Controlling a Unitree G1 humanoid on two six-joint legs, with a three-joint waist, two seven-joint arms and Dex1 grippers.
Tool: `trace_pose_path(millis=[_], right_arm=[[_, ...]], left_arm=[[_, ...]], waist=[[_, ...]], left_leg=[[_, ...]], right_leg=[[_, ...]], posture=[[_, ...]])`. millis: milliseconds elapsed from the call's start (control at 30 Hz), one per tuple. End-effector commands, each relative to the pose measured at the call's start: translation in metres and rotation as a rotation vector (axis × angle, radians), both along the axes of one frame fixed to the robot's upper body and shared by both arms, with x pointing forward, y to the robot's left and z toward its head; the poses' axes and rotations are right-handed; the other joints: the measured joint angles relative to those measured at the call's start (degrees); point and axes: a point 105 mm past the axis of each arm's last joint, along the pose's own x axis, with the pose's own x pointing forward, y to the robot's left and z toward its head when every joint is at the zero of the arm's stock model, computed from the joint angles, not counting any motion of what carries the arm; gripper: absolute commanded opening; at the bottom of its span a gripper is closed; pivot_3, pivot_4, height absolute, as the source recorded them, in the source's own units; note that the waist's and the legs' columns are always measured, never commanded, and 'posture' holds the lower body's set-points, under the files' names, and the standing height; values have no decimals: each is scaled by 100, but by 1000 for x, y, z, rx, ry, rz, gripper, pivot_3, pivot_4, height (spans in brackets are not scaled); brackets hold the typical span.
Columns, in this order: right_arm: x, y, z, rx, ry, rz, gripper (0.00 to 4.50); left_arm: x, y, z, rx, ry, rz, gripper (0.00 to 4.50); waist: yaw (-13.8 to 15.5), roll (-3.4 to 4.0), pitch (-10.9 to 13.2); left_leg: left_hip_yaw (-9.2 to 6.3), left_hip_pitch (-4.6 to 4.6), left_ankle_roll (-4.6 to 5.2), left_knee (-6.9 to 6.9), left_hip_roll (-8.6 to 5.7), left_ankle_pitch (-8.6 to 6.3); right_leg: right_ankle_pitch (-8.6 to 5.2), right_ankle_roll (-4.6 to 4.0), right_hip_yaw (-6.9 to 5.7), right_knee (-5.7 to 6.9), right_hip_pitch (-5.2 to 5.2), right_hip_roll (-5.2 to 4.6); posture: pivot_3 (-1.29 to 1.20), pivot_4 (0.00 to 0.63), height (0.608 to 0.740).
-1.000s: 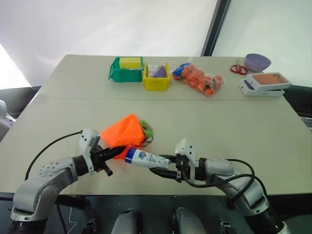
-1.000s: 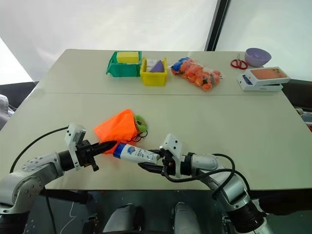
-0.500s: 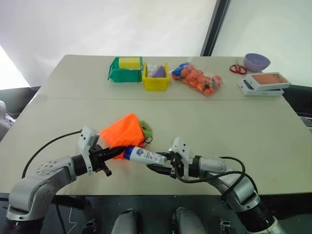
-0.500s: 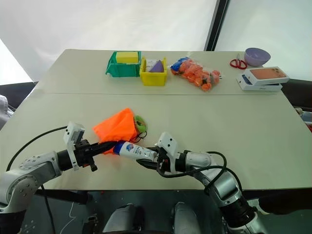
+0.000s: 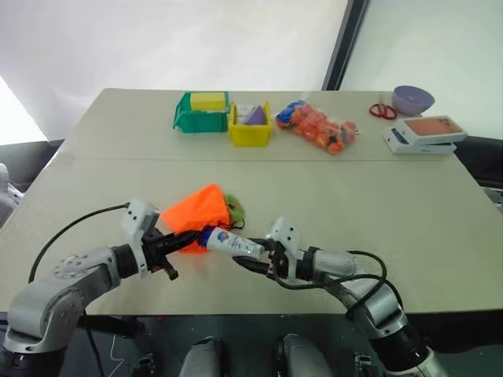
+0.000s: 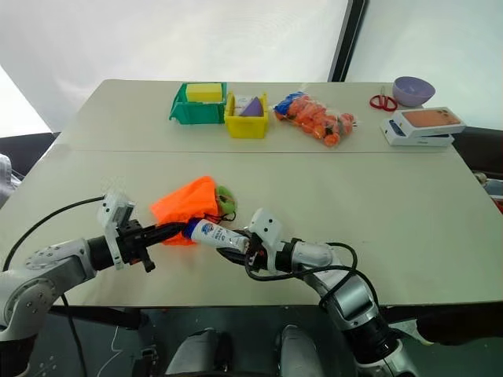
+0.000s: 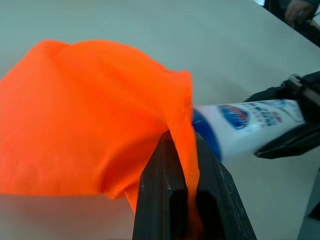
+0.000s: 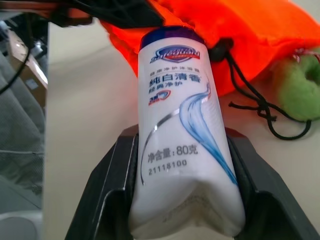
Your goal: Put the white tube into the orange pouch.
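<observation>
Insertion is in hand — low centre of the frame, the right hand (image 5: 253, 258) grips the tube (image 5: 230, 243), blue cap at the pouch (image 5: 196, 218) mouth. Left hand (image 5: 182, 243) pinches the pouch's edge. Next, probably, push the tube deeper, then release.

white tube (image 6: 214, 233) at orange pouch (image 6: 185, 207) mouth

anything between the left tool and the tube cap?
Only orange fabric: the left tool pinches the neon-orange fabric pouch edge, and the white plastic tube has its blue cap against that fold in the left wrist view.
</observation>
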Motion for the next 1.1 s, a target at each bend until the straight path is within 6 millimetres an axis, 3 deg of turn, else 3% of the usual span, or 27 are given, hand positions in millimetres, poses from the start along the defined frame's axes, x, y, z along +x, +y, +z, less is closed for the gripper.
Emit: trace_pose_path(millis=[33,400,667,967,1100], right_arm=[[3,9,21,38,-96,5,1548],[8,22,33,66,-125,-2,1548],[31,41,39,69,-86,-130,1548],[44,71,35,-15,-26,-146,1548],[50,78,42,-14,-35,-169,1548]], left_arm=[[-11,-18,9,-9,-24,-101,0],[-14,-28,4,2,-8,-138,0],[-17,-29,2,-4,5,-139,0],[-19,-29,-3,9,13,-138,0],[-20,-25,-7,22,20,-120,0]], waist=[[2,-3,-1],[0,-1,-1],[-18,0,0],[-53,19,10],[-56,21,9]], left_leg=[[0,0,0,0,0,0],[-1,0,-1,-1,0,2],[-2,0,-6,-1,0,4],[-2,0,-8,-5,0,5],[-2,6,-20,-19,1,13]], right_leg=[[0,0,0,1,-1,0],[0,0,-1,1,-1,2],[1,-2,-2,5,-3,3],[3,-4,-2,5,-5,3],[5,-6,-2,9,-6,4]], posture=[[0,150,740],[0,150,740],[0,150,740],[0,150,740],[0,150,740]])
